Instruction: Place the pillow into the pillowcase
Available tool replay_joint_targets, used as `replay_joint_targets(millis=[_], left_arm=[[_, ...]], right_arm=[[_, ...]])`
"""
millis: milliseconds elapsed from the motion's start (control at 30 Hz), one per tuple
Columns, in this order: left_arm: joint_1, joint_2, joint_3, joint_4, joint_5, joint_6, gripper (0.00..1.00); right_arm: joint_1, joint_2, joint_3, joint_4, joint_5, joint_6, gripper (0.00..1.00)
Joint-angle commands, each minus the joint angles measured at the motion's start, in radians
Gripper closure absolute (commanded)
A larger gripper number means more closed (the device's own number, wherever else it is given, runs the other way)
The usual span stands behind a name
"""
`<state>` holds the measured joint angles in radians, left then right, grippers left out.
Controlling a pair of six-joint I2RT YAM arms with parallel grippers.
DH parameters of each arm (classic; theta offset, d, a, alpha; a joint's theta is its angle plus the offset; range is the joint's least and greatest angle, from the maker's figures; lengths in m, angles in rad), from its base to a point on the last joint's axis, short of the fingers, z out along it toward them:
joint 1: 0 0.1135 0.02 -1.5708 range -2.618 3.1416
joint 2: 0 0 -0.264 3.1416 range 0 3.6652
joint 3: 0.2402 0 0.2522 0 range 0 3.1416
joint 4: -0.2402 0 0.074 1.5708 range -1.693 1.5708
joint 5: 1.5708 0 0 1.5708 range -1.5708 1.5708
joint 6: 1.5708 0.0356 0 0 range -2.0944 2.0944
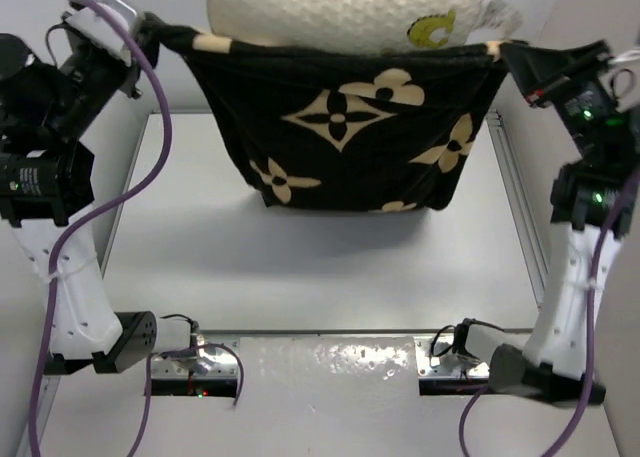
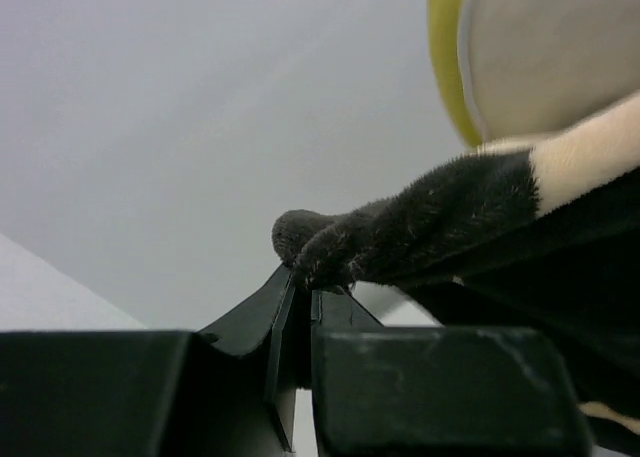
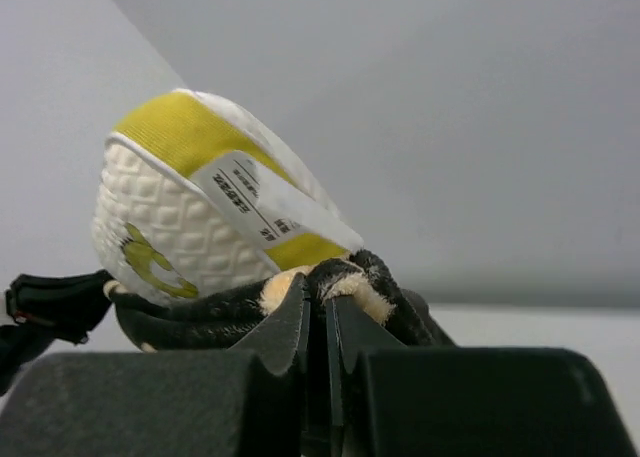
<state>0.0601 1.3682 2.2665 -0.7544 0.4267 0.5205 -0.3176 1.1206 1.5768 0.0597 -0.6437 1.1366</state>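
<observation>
Only the top view takes in the pale, smooth table (image 1: 300,267) and the whole pillowcase (image 1: 340,137), a soft black case printed with beige four-petal flowers. It hangs above the table, stretched by its 2 upper corners between the arms. The pillow (image 1: 330,12), plump, white and quilted, sits in the open mouth, its lower part inside and its top bulging out above the rim. The left gripper (image 1: 150,27) is closed tight on the case's left corner. Its wrist view alone shows the short fuzzy pile of that black cloth pinched between the dark fingers (image 2: 285,327), with a beige patch beside it. The right gripper (image 1: 503,49) is likewise clamped on the right corner. Only the right wrist view shows the pillow's rounded end with its diamond stitching, the yellow band (image 3: 185,127) across it and a small white printed label (image 3: 262,209) hanging from the band.
</observation>
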Motion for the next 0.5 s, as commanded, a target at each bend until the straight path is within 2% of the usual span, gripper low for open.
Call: replay_joint_targets(millis=[0, 33, 67, 100, 133, 167, 200, 267, 300, 333, 367, 400, 433, 467], left_arm=[[0.073, 0.124, 0.011, 0.052, -0.075, -0.062, 1.00], [0.087, 0.168, 0.118, 0.029, -0.060, -0.079, 1.00], [0.105, 0.231, 0.312, 0.017, -0.027, -0.111, 1.00], [0.125, 0.232, 0.352, 0.044, -0.011, -0.123, 1.00], [0.133, 0.211, 0.337, 0.096, -0.002, -0.132, 1.00], [0.139, 0.106, 0.167, 0.152, 0.015, -0.157, 1.00], [0.141, 0.067, 0.084, 0.234, 0.032, -0.162, 1.00], [0.135, 0.052, -0.013, 0.161, 0.110, -0.172, 1.00], [0.130, 0.060, -0.024, 0.139, 0.118, -0.165, 1.00], [0.129, 0.075, -0.028, 0.133, 0.081, -0.154, 1.00], [0.139, 0.112, 0.023, 0.154, 0.052, -0.160, 1.00], [0.168, 0.136, 0.091, 0.162, 0.040, -0.177, 1.00], [0.190, 0.169, 0.264, 0.173, 0.050, -0.189, 1.00], [0.229, 0.187, 0.324, 0.226, 0.061, -0.201, 1.00]], right_arm=[[-0.005, 0.165, -0.052, 0.032, -0.031, 0.126, 1.00], [-0.009, 0.174, 0.066, -0.004, -0.021, 0.102, 1.00], [-0.009, 0.183, 0.159, -0.055, 0.024, 0.010, 1.00], [-0.009, 0.197, 0.363, -0.142, 0.045, -0.027, 1.00], [-0.024, 0.212, 0.443, -0.225, 0.055, -0.049, 1.00], [-0.035, 0.219, 0.480, -0.230, 0.055, -0.043, 1.00], [-0.043, 0.202, 0.476, -0.224, 0.040, -0.031, 1.00], [-0.040, 0.089, 0.242, -0.128, 0.036, 0.011, 1.00], [-0.037, 0.062, 0.036, -0.073, 0.039, 0.024, 1.00], [-0.037, 0.058, -0.015, -0.036, 0.041, 0.041, 1.00], [-0.046, 0.108, -0.015, -0.049, 0.026, 0.099, 1.00], [-0.104, 0.139, 0.073, 0.001, -0.064, 0.144, 1.00], [-0.116, 0.163, 0.145, 0.027, -0.088, 0.184, 1.00], [-0.121, 0.195, 0.228, 0.023, -0.085, 0.178, 1.00]])
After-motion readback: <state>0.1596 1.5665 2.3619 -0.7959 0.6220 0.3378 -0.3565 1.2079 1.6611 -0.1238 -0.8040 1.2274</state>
